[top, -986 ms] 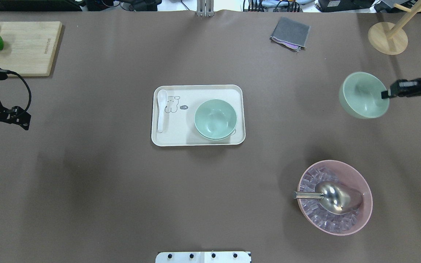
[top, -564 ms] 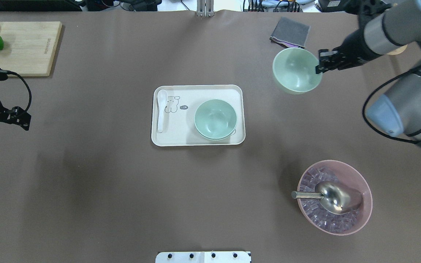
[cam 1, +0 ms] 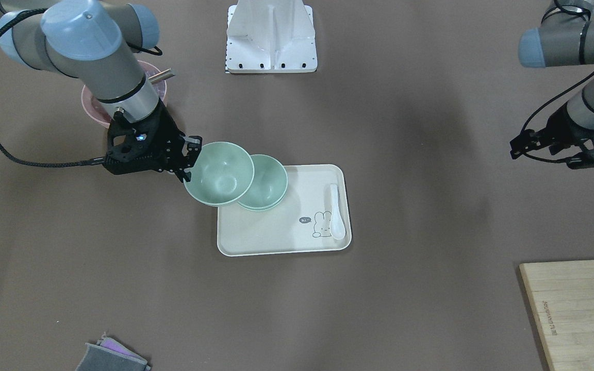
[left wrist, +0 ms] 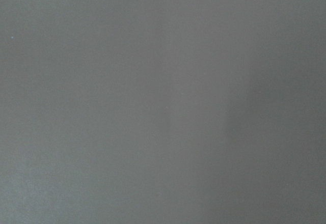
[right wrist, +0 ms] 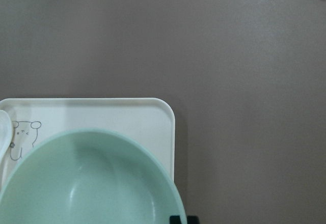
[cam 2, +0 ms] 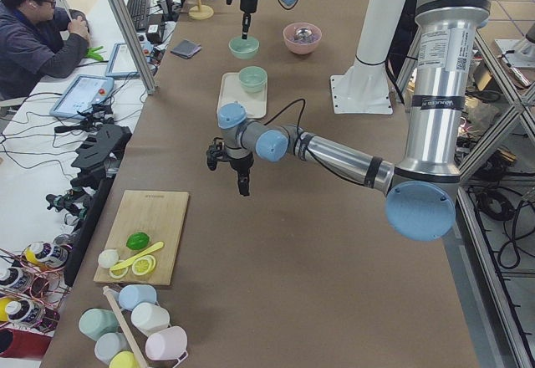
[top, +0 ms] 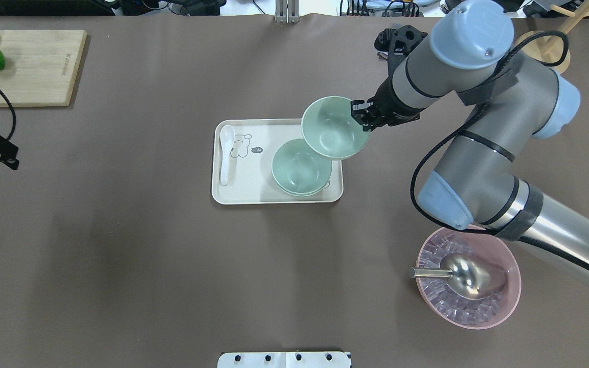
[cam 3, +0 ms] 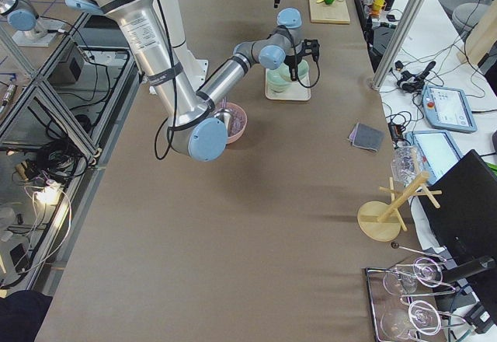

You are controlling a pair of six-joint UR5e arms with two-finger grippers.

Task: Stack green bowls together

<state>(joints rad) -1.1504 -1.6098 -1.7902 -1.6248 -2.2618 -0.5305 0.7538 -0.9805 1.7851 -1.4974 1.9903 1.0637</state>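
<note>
A: Where do we find the pale mint-green plastic bowl right now?

B: We see it in the right gripper, which is clamped on its rim with one finger inside and one outside. The bowl hangs mouth up above the brown surface, over the far right corner of the cream rectangular tray.

A: And the other green bowls?

B: We see them nested together on the right half of the tray. A second rim shows just under the top one, so we count two there. From overhead the held bowl overlaps their far edge, but it is not seated in them.

A: What else do we see on the tray?

B: A white spoon lies along its left side, beside a small rabbit drawing.

A: What about the left gripper?

B: It hangs over bare surface, well apart from the tray, and its wrist camera shows only brown. Its fingers are spread wide open.

A: Anything near the right arm?

B: A larger pink bowl of clear cubes sits under it with a metal scoop resting in it.
</note>
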